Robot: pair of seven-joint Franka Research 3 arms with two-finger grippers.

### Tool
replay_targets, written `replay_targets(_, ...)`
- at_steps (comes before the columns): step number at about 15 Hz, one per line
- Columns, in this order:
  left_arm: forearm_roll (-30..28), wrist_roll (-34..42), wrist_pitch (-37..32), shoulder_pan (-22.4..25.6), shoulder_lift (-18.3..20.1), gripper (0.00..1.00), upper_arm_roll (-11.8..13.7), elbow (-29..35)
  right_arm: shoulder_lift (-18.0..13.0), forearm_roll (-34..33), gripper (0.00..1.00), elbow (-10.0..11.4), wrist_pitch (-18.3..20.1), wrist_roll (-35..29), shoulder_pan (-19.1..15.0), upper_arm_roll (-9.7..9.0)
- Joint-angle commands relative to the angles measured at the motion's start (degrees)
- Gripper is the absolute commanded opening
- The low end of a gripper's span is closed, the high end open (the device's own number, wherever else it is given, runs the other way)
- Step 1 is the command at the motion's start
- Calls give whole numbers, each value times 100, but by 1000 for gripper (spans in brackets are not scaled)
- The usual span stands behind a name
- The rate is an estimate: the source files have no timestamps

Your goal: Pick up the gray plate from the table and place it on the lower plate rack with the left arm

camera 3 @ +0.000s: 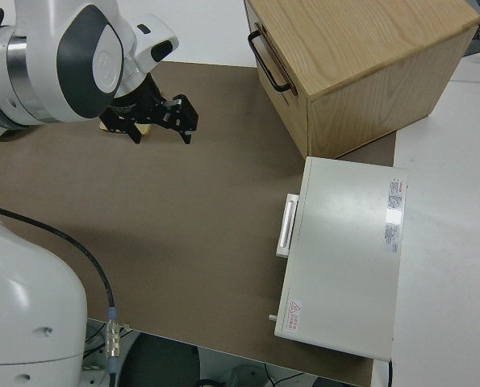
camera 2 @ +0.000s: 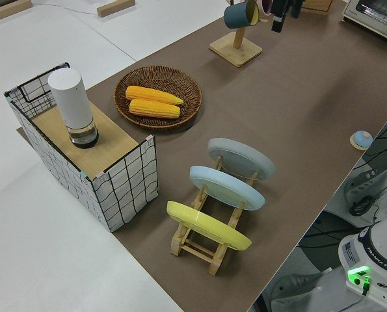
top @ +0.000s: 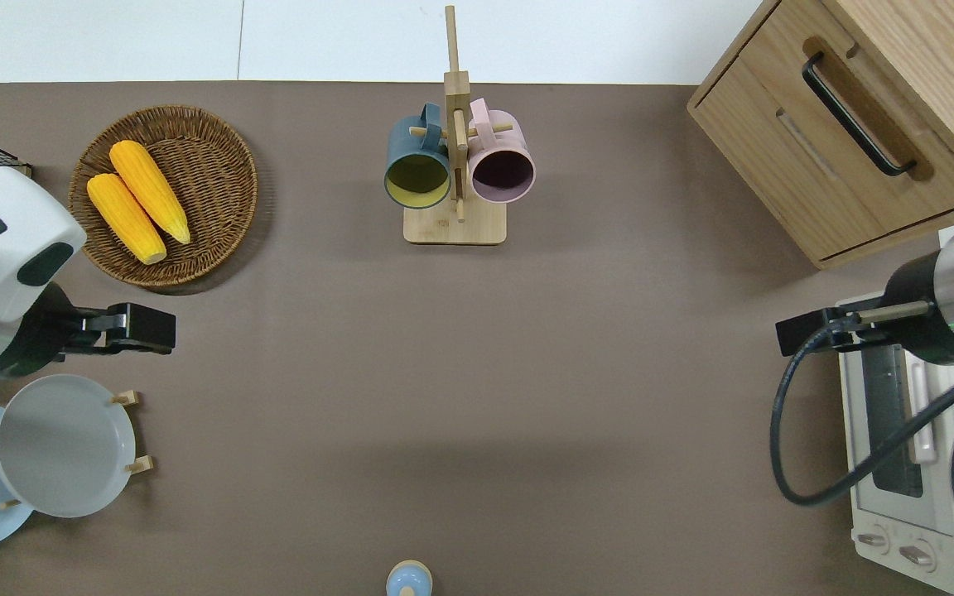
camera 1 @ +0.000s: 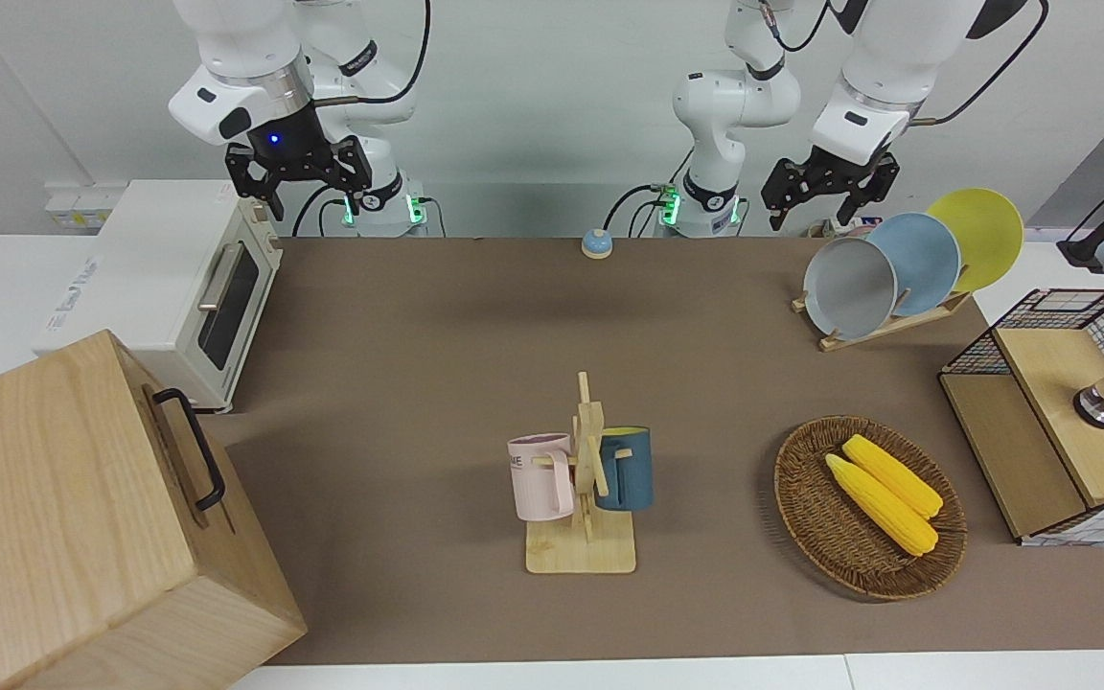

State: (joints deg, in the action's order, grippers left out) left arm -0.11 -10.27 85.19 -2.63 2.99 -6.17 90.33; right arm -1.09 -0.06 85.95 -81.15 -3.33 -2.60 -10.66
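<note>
The gray plate (camera 1: 849, 287) stands tilted in the slot of the lower plate rack (camera 1: 892, 324) that lies farthest from the robots; it also shows in the overhead view (top: 63, 447) and the left side view (camera 2: 240, 158). My left gripper (camera 1: 813, 206) is open and empty, up in the air. In the overhead view the left gripper (top: 133, 329) is over the bare table (top: 477, 372) between the rack and the basket. It is apart from the plate. My right gripper (camera 1: 301, 192) is open and parked.
A sky-blue plate (camera 1: 918, 259) and a yellow plate (camera 1: 978, 235) stand in the same rack. A wicker basket (camera 1: 806, 522) with two corn cobs, a mug tree (camera 1: 586, 470), a wire crate (camera 1: 1060, 412), a toaster oven (camera 1: 178, 287), a wooden cabinet (camera 1: 82, 517) and a small bell (camera 1: 596, 243) are on the table.
</note>
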Motion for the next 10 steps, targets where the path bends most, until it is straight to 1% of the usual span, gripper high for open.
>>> replay_targets(1, -174, 139, 410, 8, -18, 1000, 11, 195, -14, 59, 990, -35, 82, -1, -56, -33)
replay_targets(4, -182, 403, 700, 17, -44, 1000, 11, 371, -14, 59, 987, -35, 82, -1, -56, -33)
replay_targets(10, -165, 421, 710, 26, -62, 1000, 11, 371, -14, 59, 990, -35, 82, -1, -56, -33)
